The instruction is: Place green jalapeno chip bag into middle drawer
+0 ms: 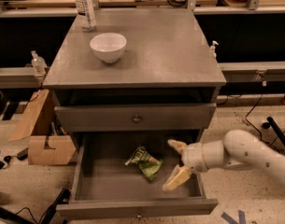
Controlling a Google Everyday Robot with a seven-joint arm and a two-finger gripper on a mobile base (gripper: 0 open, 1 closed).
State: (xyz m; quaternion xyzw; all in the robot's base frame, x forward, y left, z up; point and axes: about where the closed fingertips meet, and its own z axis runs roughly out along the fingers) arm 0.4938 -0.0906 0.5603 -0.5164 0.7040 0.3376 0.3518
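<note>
The green jalapeno chip bag [144, 161] lies wrinkled on the bare grey floor of the pulled-out middle drawer [104, 178], near its centre. My gripper [175, 163] is inside the drawer's right part, just right of the bag and apart from it. Its two pale fingers are spread wide, one fingertip [175, 145] high and the other low, with nothing between them. The white arm reaches in from the right.
A closed drawer front with a small knob [136, 119] sits above the open one. A white bowl [108, 46] and a clear bottle [85, 8] stand on the cabinet top [165, 50]. Cardboard boxes [44, 143] lie on the floor at left; cables at right.
</note>
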